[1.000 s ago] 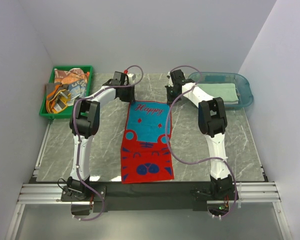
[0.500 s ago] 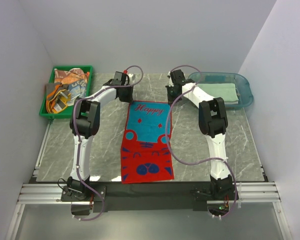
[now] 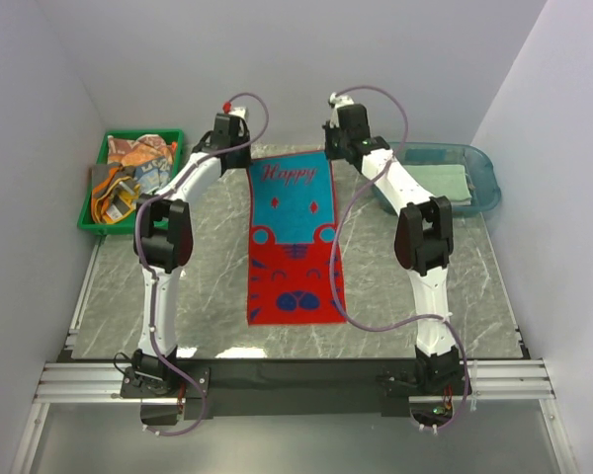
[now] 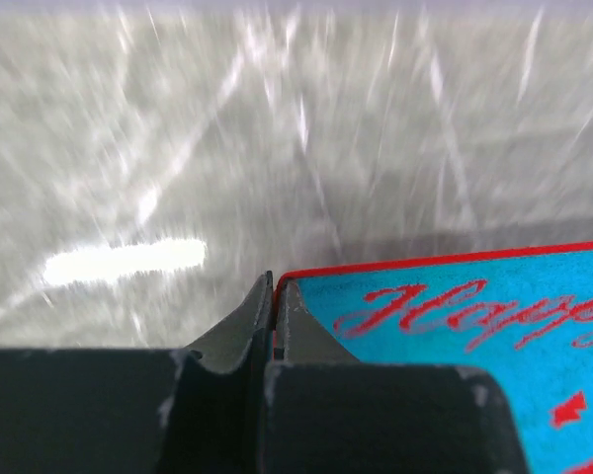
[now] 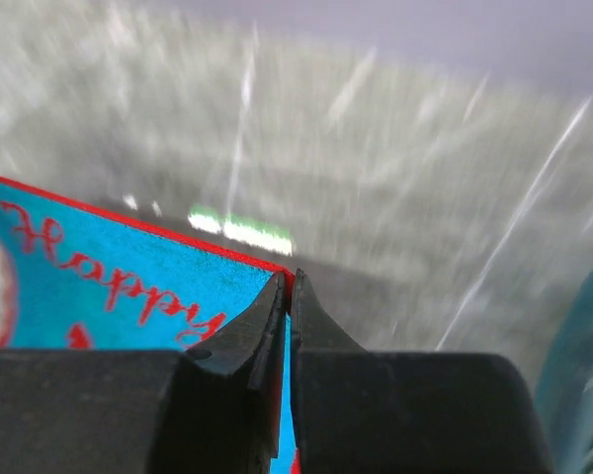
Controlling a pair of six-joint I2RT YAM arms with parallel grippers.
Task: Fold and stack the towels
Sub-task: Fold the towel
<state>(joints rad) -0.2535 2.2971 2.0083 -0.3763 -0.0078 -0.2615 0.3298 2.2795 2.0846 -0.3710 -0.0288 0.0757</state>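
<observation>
The red towel with blue panel and "Happy" lettering (image 3: 292,237) hangs stretched between my two grippers, its far edge lifted above the table's back and its near end lying on the grey marble table (image 3: 445,306). My left gripper (image 3: 245,158) is shut on its far left corner (image 4: 296,279). My right gripper (image 3: 328,150) is shut on its far right corner (image 5: 277,269). Several crumpled towels, orange and grey among them (image 3: 133,168), lie in the green tray (image 3: 89,219). A folded sage green towel (image 3: 437,183) lies in the clear blue tub (image 3: 489,176).
The green tray stands at the table's back left and the blue tub at the back right. Grey walls close in on the left, back and right. Purple cables loop off both arms over the table.
Both grippers have risen and moved toward the back wall, lifting the red towel's far edge and dragging its near end away from the table's front edge.
</observation>
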